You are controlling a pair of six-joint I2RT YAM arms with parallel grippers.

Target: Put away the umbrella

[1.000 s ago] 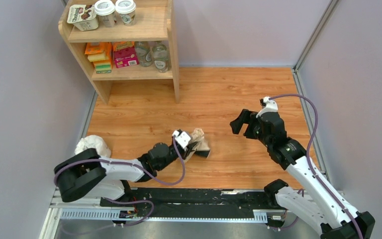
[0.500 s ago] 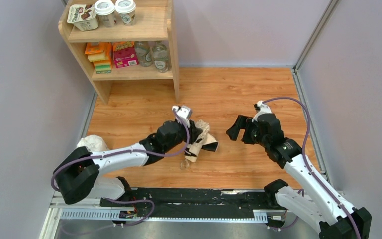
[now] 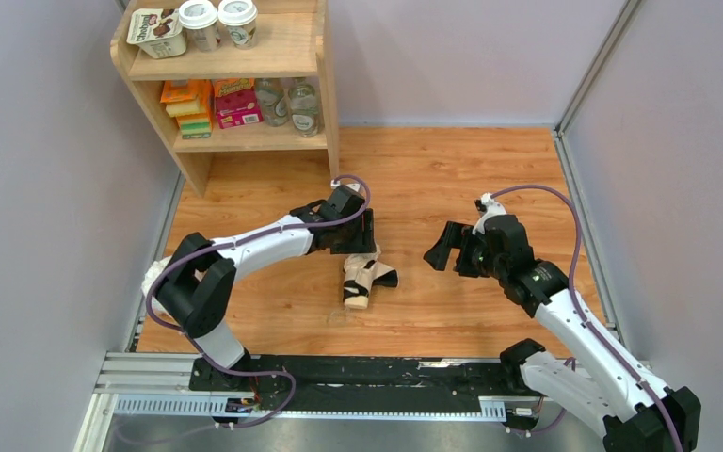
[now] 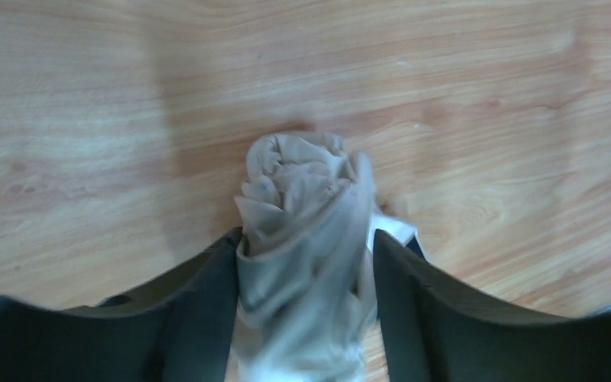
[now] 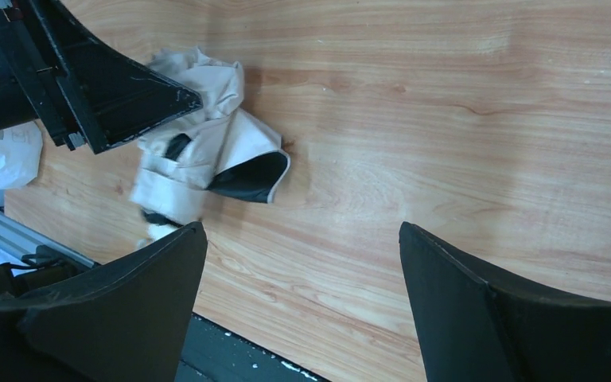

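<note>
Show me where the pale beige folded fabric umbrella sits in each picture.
Top external: pale beige fabric umbrella mid-table, just below the left arm's black jaws.
Left wrist: umbrella centre, between those jaws.
Right wrist: umbrella upper left.
Shared landmark: the left arm's black jaws, beside it in all three.

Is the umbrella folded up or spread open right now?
Folded. The umbrella is a compact, bunched beige roll being released by the left gripper, with no canopy spread out.

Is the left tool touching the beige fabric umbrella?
Touching. The left wrist view shows the left tool releasing the beige fabric umbrella between both fingers.
</note>
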